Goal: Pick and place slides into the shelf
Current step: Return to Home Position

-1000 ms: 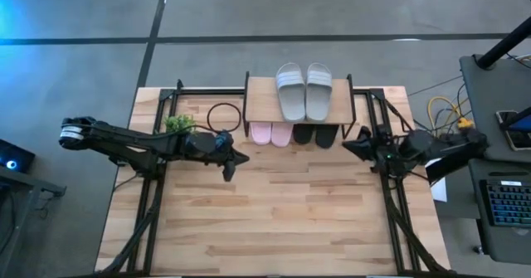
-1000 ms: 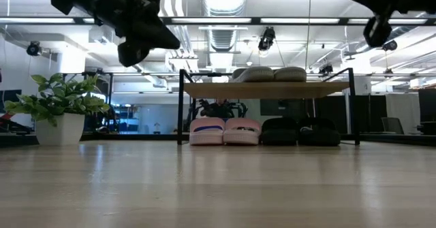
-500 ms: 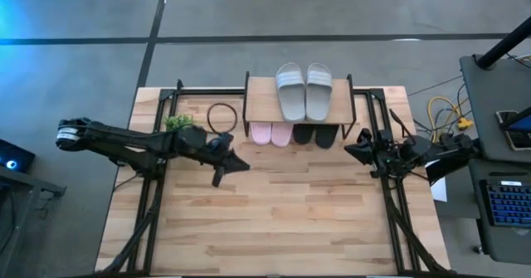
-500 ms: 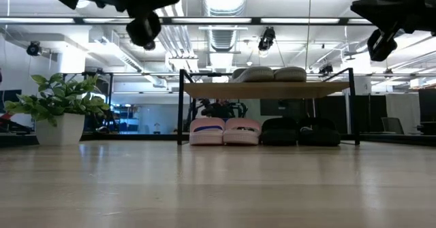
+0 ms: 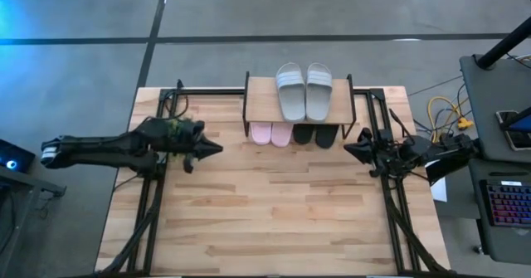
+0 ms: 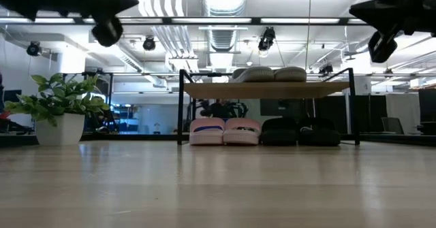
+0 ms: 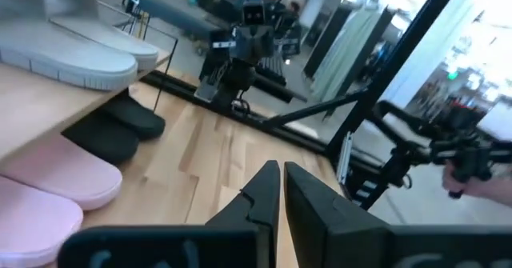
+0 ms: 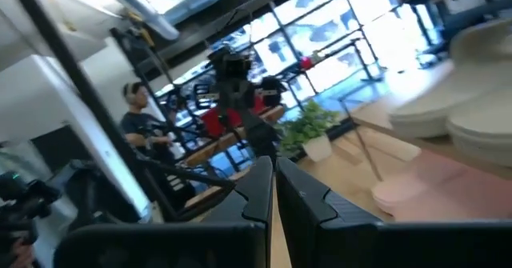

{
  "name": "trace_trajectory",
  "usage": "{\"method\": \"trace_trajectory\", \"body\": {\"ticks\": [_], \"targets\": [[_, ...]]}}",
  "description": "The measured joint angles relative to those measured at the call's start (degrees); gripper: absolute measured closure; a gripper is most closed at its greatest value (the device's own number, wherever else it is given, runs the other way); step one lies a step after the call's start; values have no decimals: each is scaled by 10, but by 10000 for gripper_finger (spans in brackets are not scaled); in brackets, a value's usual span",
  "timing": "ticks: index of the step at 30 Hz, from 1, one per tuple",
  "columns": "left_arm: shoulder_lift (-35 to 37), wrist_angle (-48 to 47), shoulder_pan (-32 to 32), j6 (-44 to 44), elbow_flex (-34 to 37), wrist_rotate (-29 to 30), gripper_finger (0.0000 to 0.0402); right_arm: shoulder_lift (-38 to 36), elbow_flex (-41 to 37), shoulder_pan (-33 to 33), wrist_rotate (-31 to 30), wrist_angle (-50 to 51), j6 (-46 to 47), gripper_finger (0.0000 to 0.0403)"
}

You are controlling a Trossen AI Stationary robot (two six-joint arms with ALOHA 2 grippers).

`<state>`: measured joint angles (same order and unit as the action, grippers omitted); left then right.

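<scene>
1. The grey slides lie side by side on the top plank of the shelf. The pink slides and black slides sit beneath it on the desk, pink on the left and black on the right.
2. No slide has shifted since half a second ago.
3. The left gripper has drawn back leftward from the desk's middle. It now hangs raised near the plant, apart from the shelf, with its fingers pressed together and holding nothing.
4. The right gripper has barely moved. It is raised by the desk's right edge, near the shelf's right legs, with its fingers together and empty.
</scene>
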<state>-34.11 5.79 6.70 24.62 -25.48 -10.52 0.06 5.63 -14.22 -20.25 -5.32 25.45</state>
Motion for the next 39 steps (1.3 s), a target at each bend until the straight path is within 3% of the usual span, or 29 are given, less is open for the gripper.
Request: {"method": "trace_trajectory", "body": {"ticks": [8,16,22,28,39], "targets": [[87,167,0,1,158,-38,395,0,-2,0,-38,6,8,390],[162,168,0,1,242,-37,395,0,-2,0,-38,23,-29,390],[211,141,1,-1,250,-36,395,0,-2,0,-47,47,-44,390],[230,107,1,-10,250,-26,395,1,-2,0,-143,74,-24,390],[231,108,0,-10,251,-26,395,1,-2,0,-143,74,-28,390]]}}
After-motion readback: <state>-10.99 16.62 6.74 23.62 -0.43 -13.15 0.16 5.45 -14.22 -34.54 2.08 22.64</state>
